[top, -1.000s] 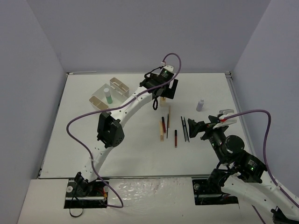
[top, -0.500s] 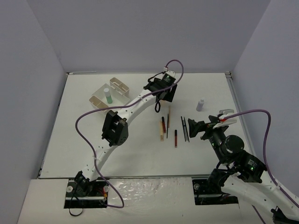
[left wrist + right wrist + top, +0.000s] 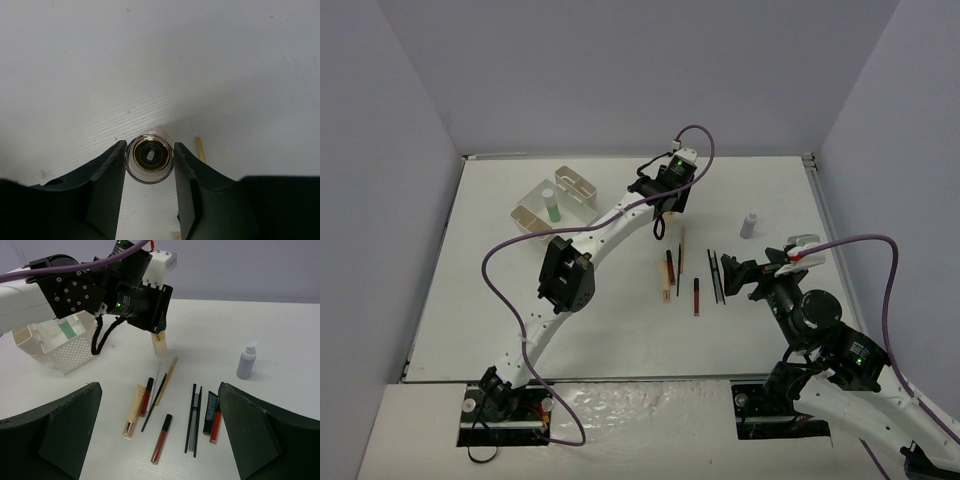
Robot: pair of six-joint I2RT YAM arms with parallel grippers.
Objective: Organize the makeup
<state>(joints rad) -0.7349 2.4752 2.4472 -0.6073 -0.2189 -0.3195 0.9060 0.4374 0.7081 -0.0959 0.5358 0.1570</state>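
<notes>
Left claw (image 3: 149, 159) is clamped on the gold bottle (image 3: 160, 343). On its wrist cam I'm looking straight down the cap, with both fingers (image 3: 107, 185) pressed to its sides and the bottle upright on the table (image 3: 210, 60). The tip of a tan stick (image 3: 200, 149) shows just outside one finger. Right claw (image 3: 159, 422) is spread wide with nothing in it, hanging over the table. Ahead of it, framed between its fingers, is the row of sticks: tan tube (image 3: 132, 411), red stick (image 3: 161, 438), black pair (image 3: 193, 416), two short tubes (image 3: 212, 413). Lilac bottle (image 3: 246, 361) stands upright past the right-of-view finger, apart from the row. Box (image 3: 52, 347) sits well off to the left claw's left in the top view, green bottle (image 3: 551, 209) upright inside. Can't tell which compartment.
</notes>
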